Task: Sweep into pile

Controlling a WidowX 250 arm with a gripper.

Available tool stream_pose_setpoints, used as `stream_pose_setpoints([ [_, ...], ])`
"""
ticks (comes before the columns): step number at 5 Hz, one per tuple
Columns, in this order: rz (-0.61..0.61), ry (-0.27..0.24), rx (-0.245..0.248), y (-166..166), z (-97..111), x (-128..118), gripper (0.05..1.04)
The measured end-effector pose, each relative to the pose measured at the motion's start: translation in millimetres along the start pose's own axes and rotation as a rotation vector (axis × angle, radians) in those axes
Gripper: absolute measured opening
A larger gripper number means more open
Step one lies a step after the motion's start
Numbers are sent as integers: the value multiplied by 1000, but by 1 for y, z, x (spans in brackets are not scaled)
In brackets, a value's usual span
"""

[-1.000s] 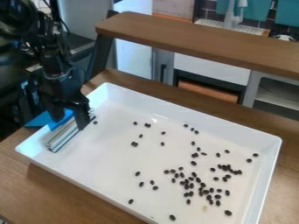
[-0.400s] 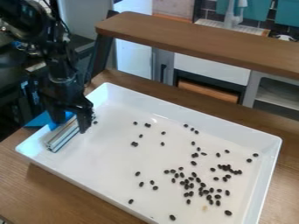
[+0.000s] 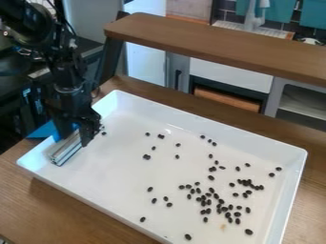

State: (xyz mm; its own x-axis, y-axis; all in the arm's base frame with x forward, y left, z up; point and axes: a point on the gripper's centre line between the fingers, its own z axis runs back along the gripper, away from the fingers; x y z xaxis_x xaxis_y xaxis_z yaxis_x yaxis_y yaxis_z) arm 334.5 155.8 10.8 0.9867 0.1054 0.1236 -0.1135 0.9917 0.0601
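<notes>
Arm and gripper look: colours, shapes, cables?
The arm is black, with chunky rounded joints and a greyish, ring-like band at the wrist. Thin dark cabling runs beside its upper part. The gripper is black too, blocky and angular.

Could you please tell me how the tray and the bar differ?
The tray is plain white, while the bar is silvery and ridged. The tray is broad with raised walls; the bar is narrow and much smaller. The tray sits on the table, whereas the bar is inside the tray, beside the end effector. Both are longer than wide.
</notes>
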Motion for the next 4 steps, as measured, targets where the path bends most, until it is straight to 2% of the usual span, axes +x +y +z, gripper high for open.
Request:
stream_pose_setpoints([
  [1, -6, 11, -22, -4, 0, -2, 371],
  [2, -20, 46, -42, -11, 1, -10, 317],
  [4, -50, 89, -59, -41, 3, -18, 317],
])
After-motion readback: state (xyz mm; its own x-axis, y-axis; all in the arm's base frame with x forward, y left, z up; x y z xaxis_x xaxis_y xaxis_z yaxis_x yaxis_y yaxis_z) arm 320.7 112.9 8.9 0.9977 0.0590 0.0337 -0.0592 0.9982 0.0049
